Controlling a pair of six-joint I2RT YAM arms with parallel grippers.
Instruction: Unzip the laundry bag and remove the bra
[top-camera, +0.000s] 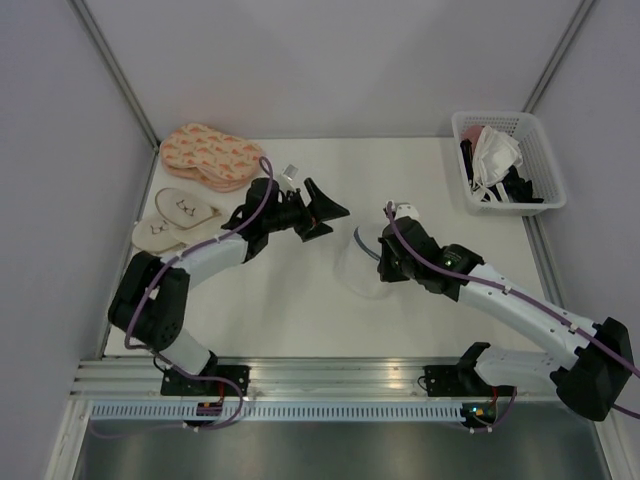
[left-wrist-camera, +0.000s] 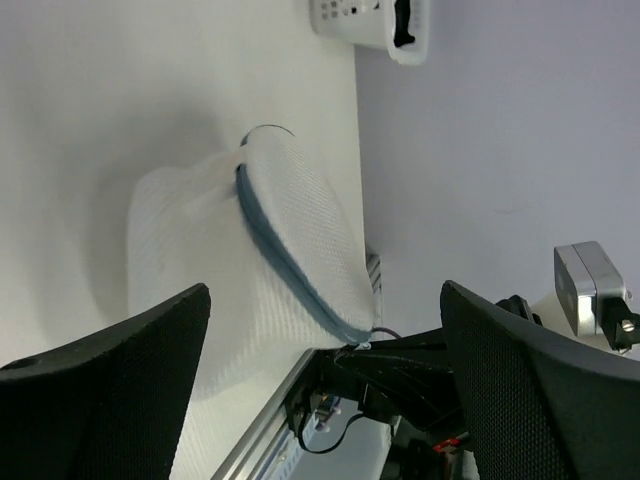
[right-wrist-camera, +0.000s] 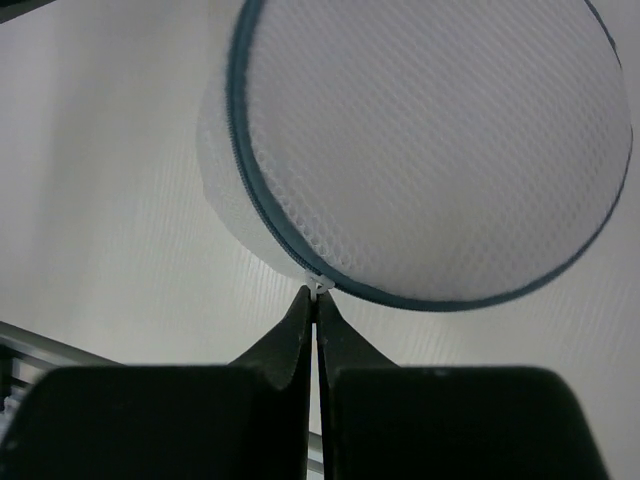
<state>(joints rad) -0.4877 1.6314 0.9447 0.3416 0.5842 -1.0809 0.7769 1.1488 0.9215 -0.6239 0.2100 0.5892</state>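
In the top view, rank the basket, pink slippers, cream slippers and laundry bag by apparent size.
Largest to smallest: basket; pink slippers and cream slippers, too alike to rank; laundry bag, partly hidden.

White see-through mesh laundry bag (right-wrist-camera: 430, 150), fine honeycomb weave, ringed by a dusky blue-grey zip line (right-wrist-camera: 238, 170); tiny white zip pull (right-wrist-camera: 318, 289); plain white worktop (top-camera: 300, 310); white lattice basket (top-camera: 548, 190); peach slippers (top-camera: 205, 155) with an orange-pink print; cream slippers (top-camera: 175, 218) with small dark marks; left gripper (top-camera: 333, 208) and right gripper (right-wrist-camera: 315, 300) black; arms (top-camera: 520, 310) white and black; cables (top-camera: 262, 195) purple.
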